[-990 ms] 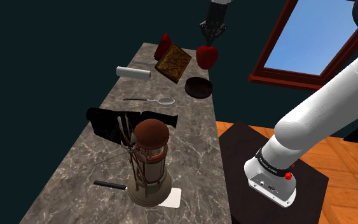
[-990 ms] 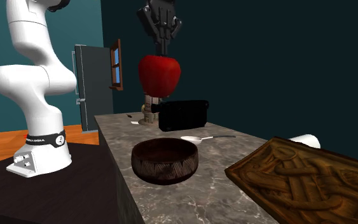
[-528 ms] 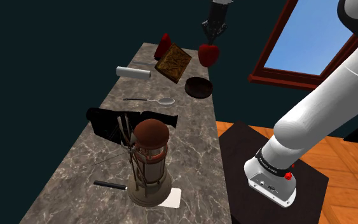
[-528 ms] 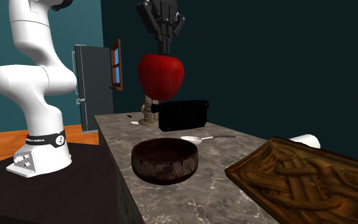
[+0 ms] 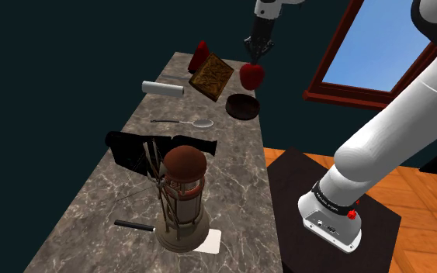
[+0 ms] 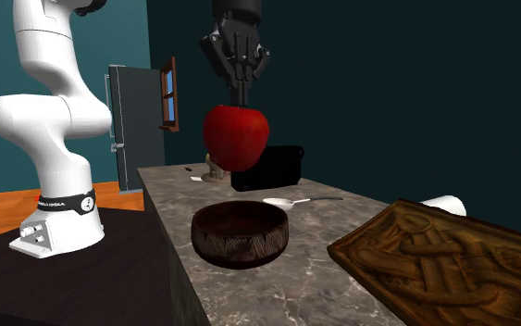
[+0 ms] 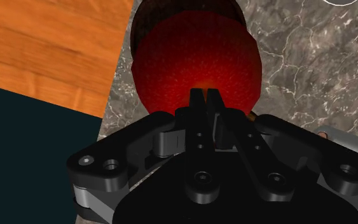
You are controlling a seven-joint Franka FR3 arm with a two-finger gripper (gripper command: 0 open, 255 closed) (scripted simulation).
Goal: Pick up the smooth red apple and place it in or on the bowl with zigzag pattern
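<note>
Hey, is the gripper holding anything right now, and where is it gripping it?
Yes: the gripper holds the apple, pinched at its very top, so it hangs above the bowl.

The apple [image 6: 236, 137] is deep red with a finely pebbled, faintly glossy skin. The bowl [image 6: 240, 236] is dark wood, grooved outside. The board [image 6: 443, 264] is carved brown wood. The counter [image 5: 104, 213] is veined grey marble, the floor [image 7: 50, 44] orange wood.
</note>
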